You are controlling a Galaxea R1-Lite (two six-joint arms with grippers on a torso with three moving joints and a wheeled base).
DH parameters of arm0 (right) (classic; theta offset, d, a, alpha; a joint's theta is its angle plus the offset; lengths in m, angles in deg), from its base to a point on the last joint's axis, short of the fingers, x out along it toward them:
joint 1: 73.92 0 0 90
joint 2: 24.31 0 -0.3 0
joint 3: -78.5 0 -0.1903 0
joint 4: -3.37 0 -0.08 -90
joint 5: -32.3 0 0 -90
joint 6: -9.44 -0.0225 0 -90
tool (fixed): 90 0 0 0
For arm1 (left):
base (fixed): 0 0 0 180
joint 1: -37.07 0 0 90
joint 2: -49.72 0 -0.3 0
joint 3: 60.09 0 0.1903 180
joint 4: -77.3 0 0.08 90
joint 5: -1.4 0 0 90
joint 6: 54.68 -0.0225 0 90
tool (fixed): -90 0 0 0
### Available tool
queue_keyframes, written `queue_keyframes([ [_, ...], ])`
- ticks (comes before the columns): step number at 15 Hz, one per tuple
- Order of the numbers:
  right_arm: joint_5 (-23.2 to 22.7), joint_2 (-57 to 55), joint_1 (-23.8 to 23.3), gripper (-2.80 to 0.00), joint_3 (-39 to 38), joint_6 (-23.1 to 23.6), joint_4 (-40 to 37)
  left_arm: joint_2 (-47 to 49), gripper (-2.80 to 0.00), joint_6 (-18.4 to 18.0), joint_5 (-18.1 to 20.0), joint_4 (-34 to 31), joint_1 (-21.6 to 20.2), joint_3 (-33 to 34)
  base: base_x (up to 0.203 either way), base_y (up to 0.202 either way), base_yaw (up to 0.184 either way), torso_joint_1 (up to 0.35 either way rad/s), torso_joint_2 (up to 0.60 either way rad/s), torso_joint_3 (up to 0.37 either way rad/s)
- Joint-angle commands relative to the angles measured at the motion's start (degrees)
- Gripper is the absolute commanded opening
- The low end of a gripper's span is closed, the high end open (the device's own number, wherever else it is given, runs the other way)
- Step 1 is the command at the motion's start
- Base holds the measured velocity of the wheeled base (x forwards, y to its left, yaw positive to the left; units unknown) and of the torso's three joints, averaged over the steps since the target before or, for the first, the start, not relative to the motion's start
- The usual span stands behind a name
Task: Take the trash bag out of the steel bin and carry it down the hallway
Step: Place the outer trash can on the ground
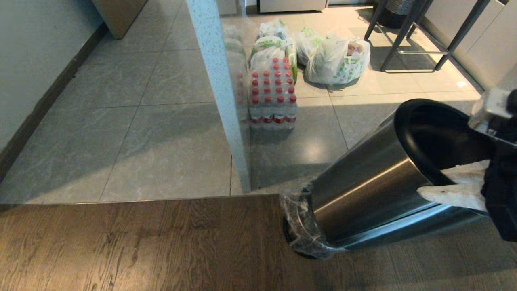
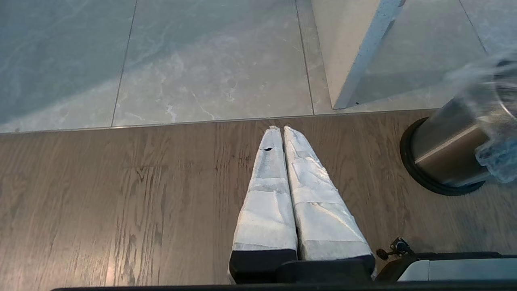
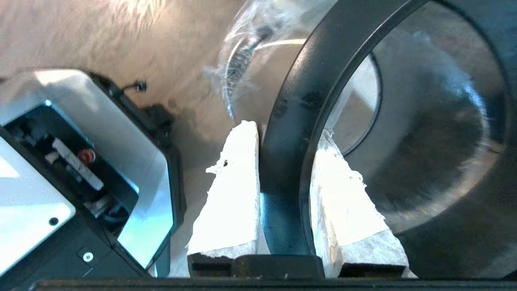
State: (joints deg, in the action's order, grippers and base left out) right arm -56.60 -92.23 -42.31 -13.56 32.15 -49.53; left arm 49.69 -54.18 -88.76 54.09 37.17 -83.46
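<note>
My right gripper (image 3: 284, 161), at four o'clock in my head view, clamps the black rim of a tilted steel cylinder (image 1: 363, 190), apparently lifting it off the bag (image 1: 297, 220)-wrapped bin (image 2: 448, 153) at its foot.

Right hand (image 3: 284, 139) astride black rim (image 3: 291, 133)
</note>
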Motion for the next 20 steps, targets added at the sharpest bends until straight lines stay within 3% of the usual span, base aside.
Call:
queue_keyframes([
  [1,0.15,3.79,-0.58,-2.8,-0.23,0.15,-0.06,0.02,-2.8,0.02,-0.02,0.02,-0.01,0.09,0.0,0.0,0.0,0.0,0.0,0.0],
  [4,0.22,6.19,-4.42,-2.8,-1.16,0.4,0.02,0.02,-2.8,0.02,-0.02,0.02,-0.01,0.09,0.0,0.0,0.0,0.0,0.0,0.0],
  [11,0.85,4.83,-21.89,-2.8,-3.2,-0.05,4.66,0.02,-2.8,0.02,-0.02,0.02,-0.01,0.09,0.0,0.0,0.0,0.0,0.0,0.0],
  [16,0.84,-8.58,-38.14,-2.8,-8.34,-0.44,18.52,0.02,-2.8,0.02,-0.02,0.02,-0.01,0.0,0.0,0.0,0.0,0.0,0.0,0.0],
  [20,0.69,-24.6,-43.77,-2.8,-9.55,-0.57,32.5,0.02,-2.8,0.02,-0.02,0.02,-0.01,0.0,0.0,0.0,0.0,0.0,0.0,0.0],
])
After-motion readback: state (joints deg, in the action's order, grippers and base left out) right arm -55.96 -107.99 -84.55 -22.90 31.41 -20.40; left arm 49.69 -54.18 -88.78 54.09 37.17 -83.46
